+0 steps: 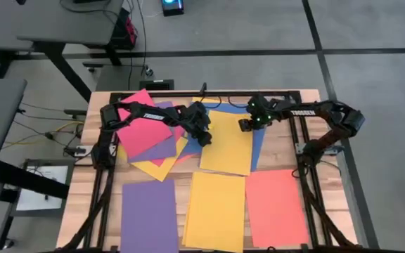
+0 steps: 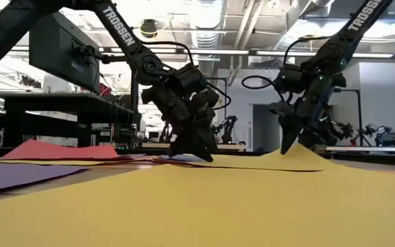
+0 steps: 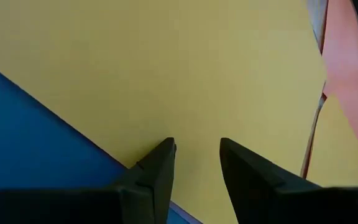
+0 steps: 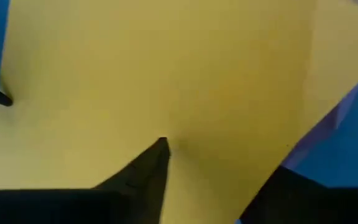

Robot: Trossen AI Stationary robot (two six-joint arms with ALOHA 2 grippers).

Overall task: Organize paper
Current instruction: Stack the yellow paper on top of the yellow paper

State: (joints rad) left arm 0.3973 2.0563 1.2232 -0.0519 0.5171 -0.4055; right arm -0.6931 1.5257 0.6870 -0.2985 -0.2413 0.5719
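On wooden table (image 1: 83, 176): coloured paper (image 1: 225, 144); left claw (image 1: 204, 138) apart; right claw (image 1: 245, 127) open around its edge.

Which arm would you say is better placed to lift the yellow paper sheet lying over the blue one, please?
Probably the right. The right claw appears open, with one finger under the yellow paper sheet, whose far edge rises in the low view. The left claw is open, merely resting at the opposite edge beside the blue paper sheet.
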